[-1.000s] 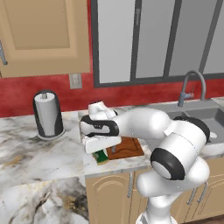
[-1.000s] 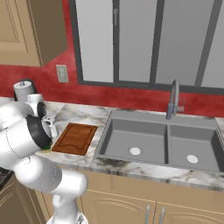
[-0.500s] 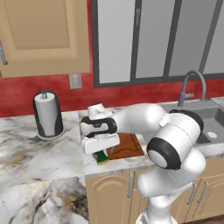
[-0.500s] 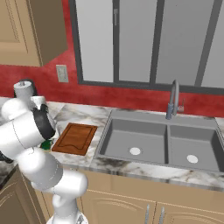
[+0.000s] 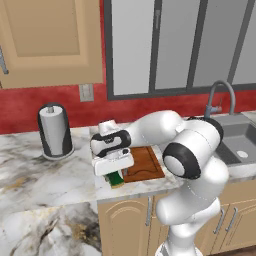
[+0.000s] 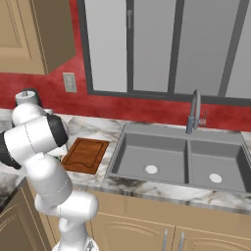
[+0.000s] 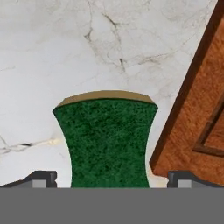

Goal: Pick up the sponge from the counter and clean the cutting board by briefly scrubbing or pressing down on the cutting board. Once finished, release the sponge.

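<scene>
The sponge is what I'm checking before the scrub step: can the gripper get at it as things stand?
Probably yes. In the hand view the sponge lies on the counter between the gripper fingertips, jaws open either side, nothing over it. The cutting board lies close beside it, not touching.
</scene>
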{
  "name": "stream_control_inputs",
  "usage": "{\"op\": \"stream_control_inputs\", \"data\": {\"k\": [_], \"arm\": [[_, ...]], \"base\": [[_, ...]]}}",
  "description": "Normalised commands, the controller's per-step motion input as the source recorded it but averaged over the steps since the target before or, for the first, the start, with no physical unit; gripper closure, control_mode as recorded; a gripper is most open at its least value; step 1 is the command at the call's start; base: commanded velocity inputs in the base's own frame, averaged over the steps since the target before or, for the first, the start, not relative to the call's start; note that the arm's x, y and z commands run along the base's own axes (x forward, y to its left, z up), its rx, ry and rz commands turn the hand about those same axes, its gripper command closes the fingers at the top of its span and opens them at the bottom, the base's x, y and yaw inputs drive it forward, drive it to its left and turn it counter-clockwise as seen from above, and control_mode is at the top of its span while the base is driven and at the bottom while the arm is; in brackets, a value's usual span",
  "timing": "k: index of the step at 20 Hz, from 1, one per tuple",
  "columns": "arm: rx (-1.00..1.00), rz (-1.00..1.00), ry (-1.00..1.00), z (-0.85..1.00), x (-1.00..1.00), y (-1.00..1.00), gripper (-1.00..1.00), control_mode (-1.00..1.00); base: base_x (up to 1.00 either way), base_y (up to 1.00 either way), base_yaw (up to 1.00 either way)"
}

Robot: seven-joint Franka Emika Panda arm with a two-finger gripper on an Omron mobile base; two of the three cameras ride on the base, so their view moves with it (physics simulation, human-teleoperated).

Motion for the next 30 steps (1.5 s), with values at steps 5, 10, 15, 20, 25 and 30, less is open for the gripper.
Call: {"op": "stream_control_inputs", "data": {"k": [5, 10, 15, 20, 25, 30], "arm": [[0.00, 0.00, 0.01, -0.05, 0.18, 0.16, -1.00, -1.00], [0.00, 0.00, 0.00, -0.13, 0.02, 0.03, -1.00, -1.00], [0.00, 0.00, 0.00, -0.16, 0.00, 0.00, -1.00, -1.00], [0.00, 0.00, -0.02, -0.11, -0.03, -0.06, -1.00, -1.00], [0.00, 0.00, -0.04, -0.07, -0.05, -0.06, -1.00, -1.00], [0.00, 0.00, -0.04, -0.11, -0.07, -0.01, -1.00, -1.00]], "base": [[0.00, 0.00, 0.00], [0.00, 0.00, 0.00], [0.00, 0.00, 0.00], [0.00, 0.00, 0.00], [0.00, 0.00, 0.00], [0.00, 0.00, 0.00]]}}
